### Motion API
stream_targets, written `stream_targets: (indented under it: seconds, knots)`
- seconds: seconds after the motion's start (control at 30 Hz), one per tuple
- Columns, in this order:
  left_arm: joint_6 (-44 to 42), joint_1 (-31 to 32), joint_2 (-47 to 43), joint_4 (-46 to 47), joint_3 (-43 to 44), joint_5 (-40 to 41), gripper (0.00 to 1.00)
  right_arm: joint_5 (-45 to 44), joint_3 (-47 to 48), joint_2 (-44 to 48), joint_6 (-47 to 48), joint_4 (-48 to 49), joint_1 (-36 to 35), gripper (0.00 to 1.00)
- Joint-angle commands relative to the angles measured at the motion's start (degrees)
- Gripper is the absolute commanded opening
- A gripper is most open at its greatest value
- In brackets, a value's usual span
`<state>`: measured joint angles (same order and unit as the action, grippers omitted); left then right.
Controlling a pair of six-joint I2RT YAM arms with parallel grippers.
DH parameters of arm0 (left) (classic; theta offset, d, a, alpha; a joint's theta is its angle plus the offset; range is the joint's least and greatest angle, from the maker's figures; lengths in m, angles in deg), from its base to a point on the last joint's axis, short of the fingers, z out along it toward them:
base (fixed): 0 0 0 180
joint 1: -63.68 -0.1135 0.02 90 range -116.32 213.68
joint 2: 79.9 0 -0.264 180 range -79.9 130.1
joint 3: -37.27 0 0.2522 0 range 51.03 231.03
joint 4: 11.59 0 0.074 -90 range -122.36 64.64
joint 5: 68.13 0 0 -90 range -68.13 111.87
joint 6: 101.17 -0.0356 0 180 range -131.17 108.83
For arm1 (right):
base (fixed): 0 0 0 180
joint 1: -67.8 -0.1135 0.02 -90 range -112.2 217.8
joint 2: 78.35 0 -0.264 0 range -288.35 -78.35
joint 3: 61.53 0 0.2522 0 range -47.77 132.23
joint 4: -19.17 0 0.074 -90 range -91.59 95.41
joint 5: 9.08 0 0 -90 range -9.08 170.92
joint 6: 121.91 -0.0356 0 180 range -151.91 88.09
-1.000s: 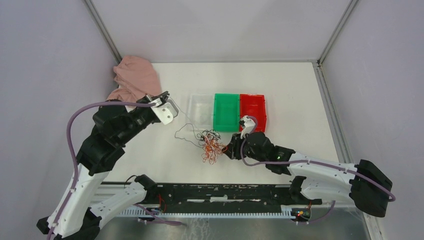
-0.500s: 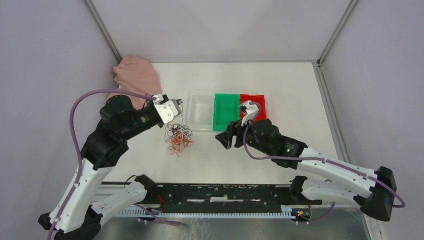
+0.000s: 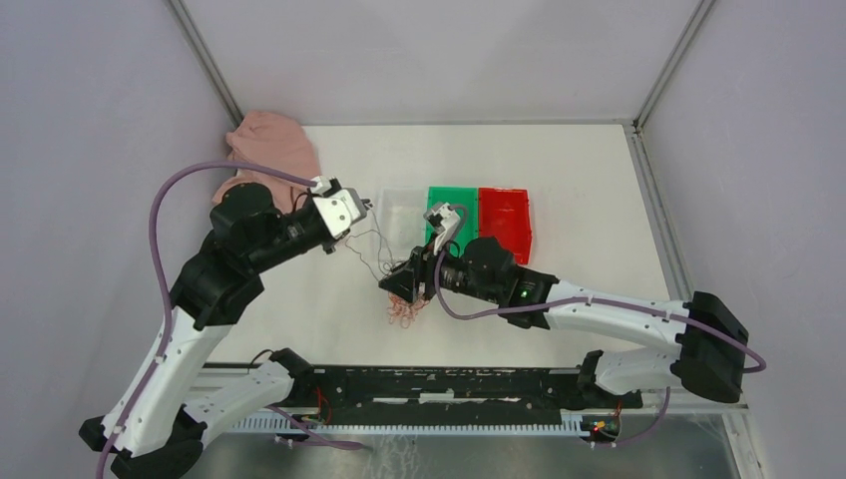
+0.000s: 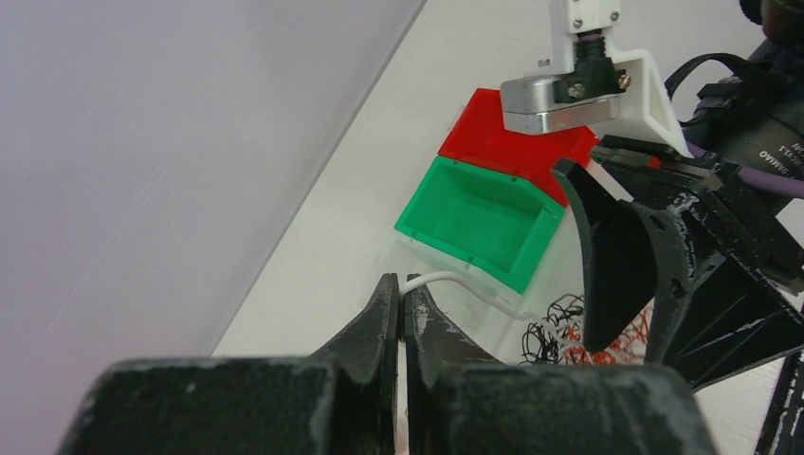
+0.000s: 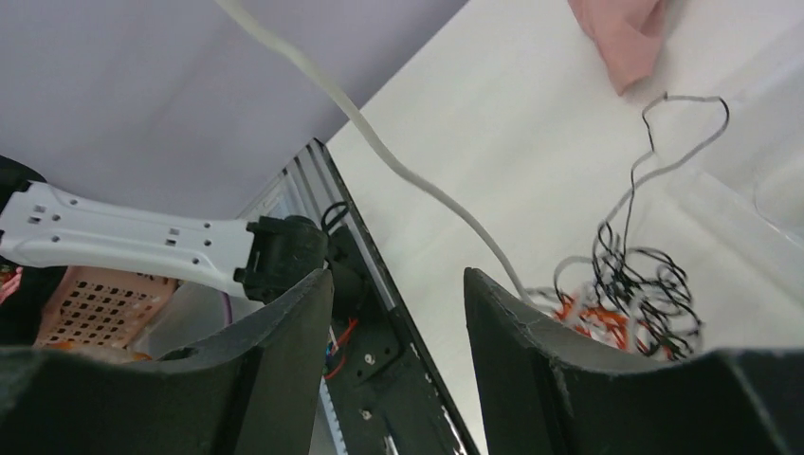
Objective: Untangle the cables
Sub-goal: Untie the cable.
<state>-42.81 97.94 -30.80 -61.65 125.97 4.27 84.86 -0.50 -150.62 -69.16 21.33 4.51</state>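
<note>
With my left gripper (image 4: 400,284) pinched shut on a whitish strand (image 4: 446,278) and my right gripper (image 5: 396,280) open and empty over the cables (image 3: 404,309), wadded on the desk (image 3: 559,170) beside the bins (image 3: 504,222), I'd clamp the wad first, then draw the strand out slowly.

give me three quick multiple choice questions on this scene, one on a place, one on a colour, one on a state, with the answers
1. Where does the pink cloth lie?
A) far left corner of the table
B) inside a bin
C) at the near edge

2. What colour is the bin between the clear bin and the red bin?
A) blue
B) green
C) yellow

3. How is the left gripper?
A) wide open
B) shut on the cloth
C) shut on a whitish cable

Answers:
1 A, it lies bunched by the left wall at the far edge.
2 B, the green bin sits mid-row.
3 C, the left wrist view shows its jaws pinching the strand.
</note>
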Motion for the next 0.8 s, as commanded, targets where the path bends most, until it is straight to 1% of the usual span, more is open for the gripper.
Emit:
stream_targets:
  seconds: [0.0,0.13,0.23,0.3,0.37,0.47,0.57,0.63,0.77]
  knots:
    - [3.20,-0.07,-0.24,3.25,1.75,-3.54,0.03,1.03,5.00,-2.16,-0.26,9.06,-0.19,0.59]
    - [3.56,-0.05,-0.03,2.30,3.16,-7.96,0.03,-1.44,6.17,-3.77,1.14,8.32,-0.21,0.58]
    - [3.56,-0.06,0.14,1.52,4.08,-10.65,0.03,-2.68,6.22,-4.40,1.60,7.62,-0.22,0.54]
    - [3.68,-0.07,0.32,1.56,4.52,-11.62,0.03,-2.70,6.01,-4.70,1.54,7.81,-0.21,0.50]
    - [3.82,-0.07,0.60,1.63,5.11,-12.14,0.03,-1.92,6.14,-5.21,1.23,8.06,-0.24,0.50]
    - [3.71,-0.04,1.08,1.59,6.16,-12.51,0.03,-0.95,6.01,-4.62,1.02,7.31,-0.22,0.51]
    - [2.87,-0.07,1.17,1.44,6.71,-11.93,0.03,-0.09,5.31,-1.79,1.48,4.53,-0.24,0.55]
    - [2.19,-0.07,0.94,1.20,6.51,-11.59,0.03,-0.71,3.68,0.96,2.15,3.89,-0.25,0.58]
    - [2.09,0.00,0.51,1.10,6.02,-12.31,0.03,-2.35,2.65,4.58,4.76,0.91,-0.19,0.60]
